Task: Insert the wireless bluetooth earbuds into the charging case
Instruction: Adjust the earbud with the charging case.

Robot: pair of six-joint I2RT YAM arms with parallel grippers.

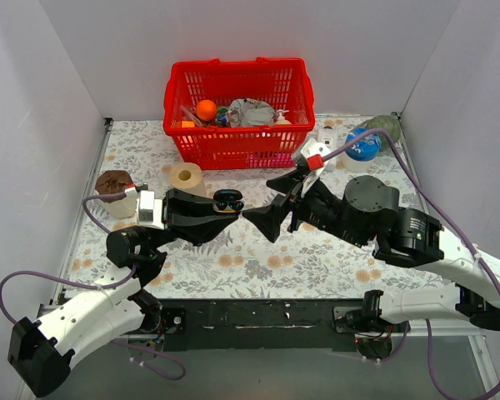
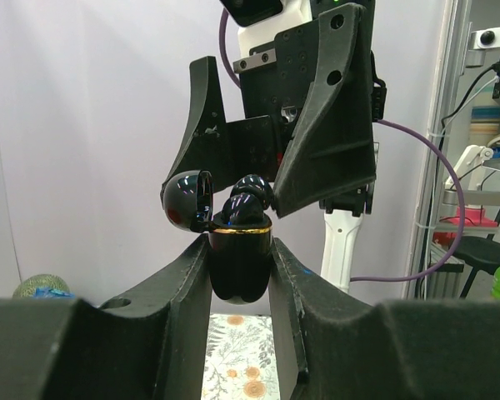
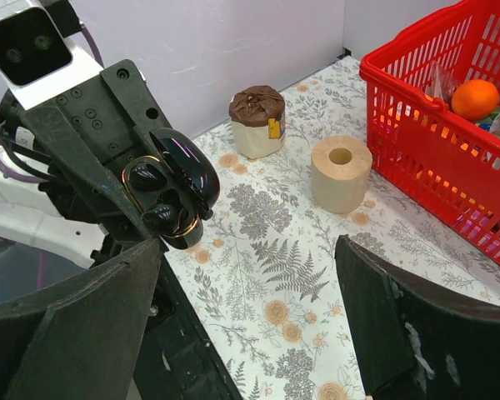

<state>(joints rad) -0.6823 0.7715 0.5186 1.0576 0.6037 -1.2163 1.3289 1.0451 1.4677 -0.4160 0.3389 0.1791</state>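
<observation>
The left gripper point(image 1: 223, 210) is shut tightly on the small glossy black oval charging case point(image 2: 241, 262) and holds it in the air with the lid open. One tiny black comma-shaped earbud point(image 2: 248, 193) stands a little above the gold rim; the second can be seen beside it. The right gripper point(image 1: 271, 200), spread wide and empty, faces the case. It should probably press the bud down gently, straight into its pocket and away from the lid, while the left arm holds firm.

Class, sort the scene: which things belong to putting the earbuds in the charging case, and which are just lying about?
Job: charging case, lid open, in the shut left claw; earbud poking from it; open right claw.
Lying about: red basket, orange, tan tape roll, brown-topped cup.
</observation>
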